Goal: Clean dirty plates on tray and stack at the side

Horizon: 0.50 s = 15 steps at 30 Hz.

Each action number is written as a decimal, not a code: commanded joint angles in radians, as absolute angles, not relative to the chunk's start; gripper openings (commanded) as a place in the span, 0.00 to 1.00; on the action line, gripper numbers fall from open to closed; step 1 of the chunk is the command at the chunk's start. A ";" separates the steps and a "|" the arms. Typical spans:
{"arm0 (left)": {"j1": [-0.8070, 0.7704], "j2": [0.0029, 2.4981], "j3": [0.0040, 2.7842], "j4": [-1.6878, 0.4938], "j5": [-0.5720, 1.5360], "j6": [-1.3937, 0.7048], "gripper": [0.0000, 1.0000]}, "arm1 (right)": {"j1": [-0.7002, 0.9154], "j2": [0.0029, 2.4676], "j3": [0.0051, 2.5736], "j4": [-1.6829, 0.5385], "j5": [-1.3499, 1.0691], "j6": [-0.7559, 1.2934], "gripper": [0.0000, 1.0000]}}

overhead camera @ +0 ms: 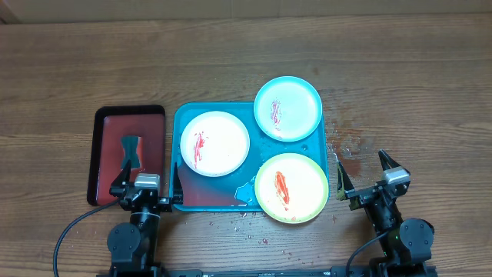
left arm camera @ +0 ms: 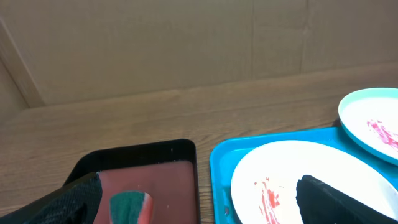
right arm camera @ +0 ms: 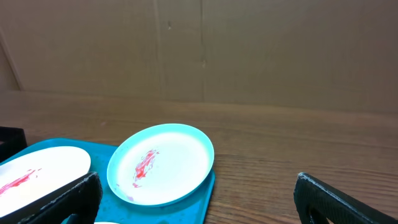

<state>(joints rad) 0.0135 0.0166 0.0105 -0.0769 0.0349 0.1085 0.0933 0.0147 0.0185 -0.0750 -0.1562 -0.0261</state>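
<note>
The white round plastic plate [overhead camera: 215,143] is seated inside the large turquoise rectangular plastic tray [overhead camera: 183,115]. The light blue plate [overhead camera: 287,108] and yellow-green plate [overhead camera: 291,187] are set overhanging its rim. The left tool [overhead camera: 147,187] and right tool [overhead camera: 365,175] are held wide open and empty. Open wooden worktop [overhead camera: 407,85] is seen rightward.

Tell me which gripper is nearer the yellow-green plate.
Right. The right gripper sits just beside the right edge of the yellow-green plate; the left gripper is across the turquoise tray, at its left rim.
</note>
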 commanded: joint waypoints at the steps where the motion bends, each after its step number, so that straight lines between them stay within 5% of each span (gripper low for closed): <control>1: 0.012 0.004 0.005 -0.075 0.049 0.120 1.00 | 0.098 0.003 0.008 -0.069 -0.150 -0.030 1.00; 15: 0.012 0.004 0.005 -0.075 0.049 0.120 1.00 | 0.098 0.003 0.008 -0.069 -0.150 -0.030 1.00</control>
<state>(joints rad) 0.0135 0.0166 0.0105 -0.0769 0.0349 0.1085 0.0933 0.0147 0.0185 -0.0746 -0.1562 -0.0261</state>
